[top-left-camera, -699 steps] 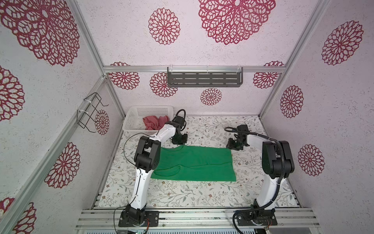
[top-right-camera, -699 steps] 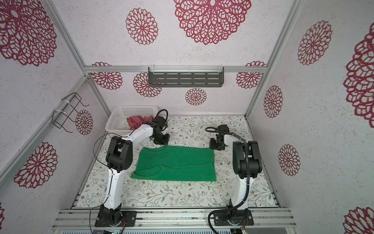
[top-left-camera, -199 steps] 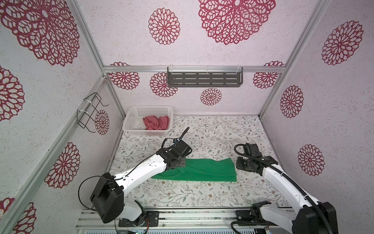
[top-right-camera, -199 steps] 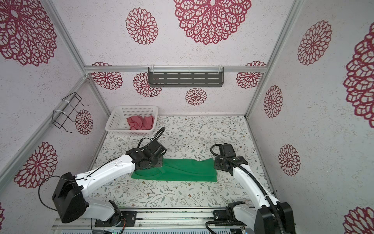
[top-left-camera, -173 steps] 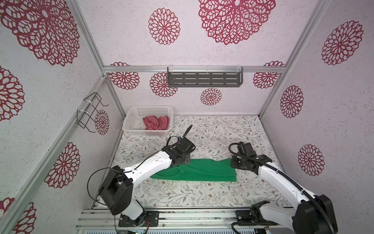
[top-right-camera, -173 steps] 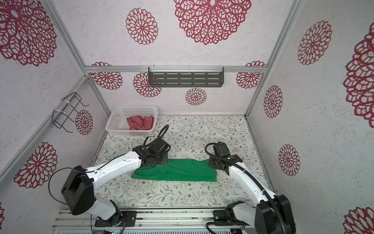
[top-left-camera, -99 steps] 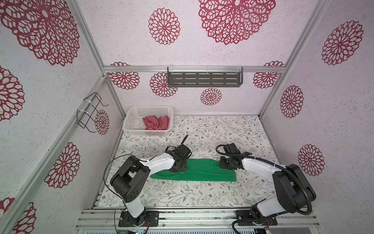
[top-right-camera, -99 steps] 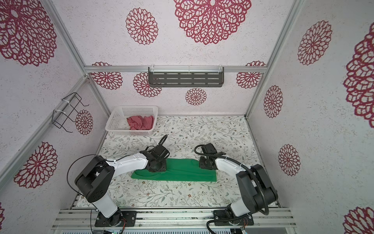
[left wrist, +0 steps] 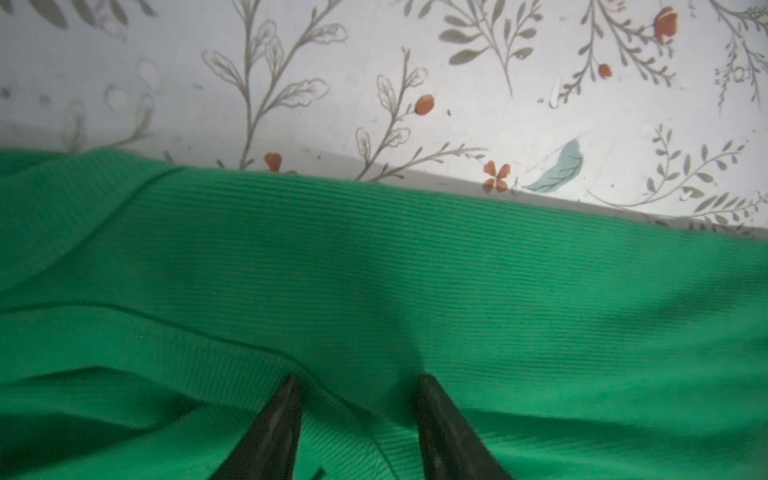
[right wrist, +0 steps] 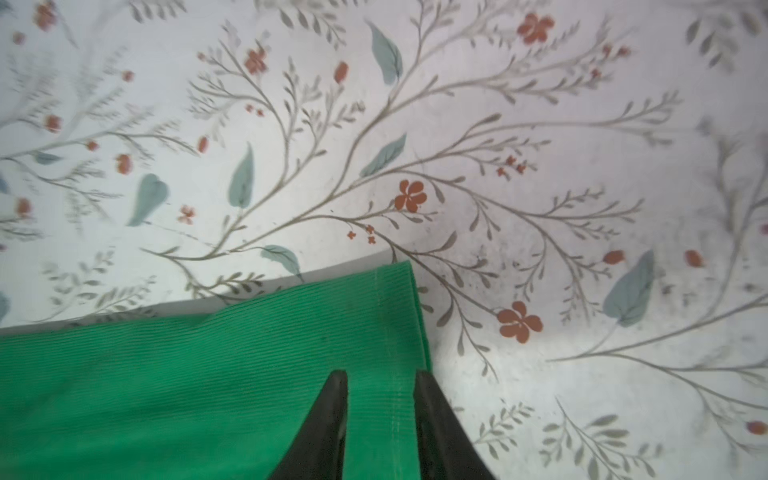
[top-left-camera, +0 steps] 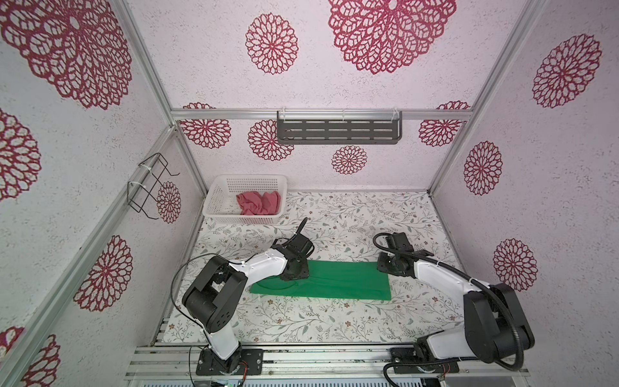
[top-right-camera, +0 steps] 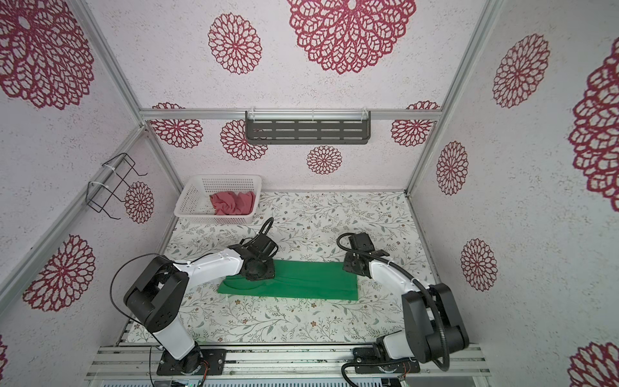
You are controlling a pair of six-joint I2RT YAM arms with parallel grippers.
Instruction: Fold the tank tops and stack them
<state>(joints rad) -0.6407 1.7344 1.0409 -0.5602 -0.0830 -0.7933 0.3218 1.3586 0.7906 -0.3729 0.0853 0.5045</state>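
Left wall: black wire rack (top-left-camera: 147, 187).

Back-left corner of the tabletop (top-left-camera: 351, 217): white perforated basket (top-left-camera: 216, 199). The rose-red tank top (top-left-camera: 258, 202) is bunched up inside it, toward its right side.

Left arm (top-left-camera: 264, 268): base on the front rail, black elbow folded up near the left edge. The white forearm runs low toward back-right, wrist bent down. The left pincer (top-left-camera: 294, 269) sits on the left end of the green tank top (top-left-camera: 341, 279), well in from its far edge. In the wrist view the left pincer (left wrist: 357, 380) has its jaws about half open, tips down on the ribbed knit. A seam edge runs between them and the cloth lies flat, so no grip that I can see.

Green tank top: folded into a long narrow strip, flat on the tabletop at mid-depth, spanning between the two pincers. Curved neckline end is at left, hem end at right.

Back wall, centre: grey slotted shelf (top-left-camera: 338, 131).

Right pincer (top-left-camera: 388, 266): at the strip's far right corner. In the wrist view the right pincer (right wrist: 380, 376) has its jaws a narrow gap apart, over the stitched hem by the corner. The fabric between them is flat, not lifted.

Right arm (top-left-camera: 438, 273): base on the front rail, black elbow raised near the right wall. The white forearm reaches low toward back-left, wrist pitched down.
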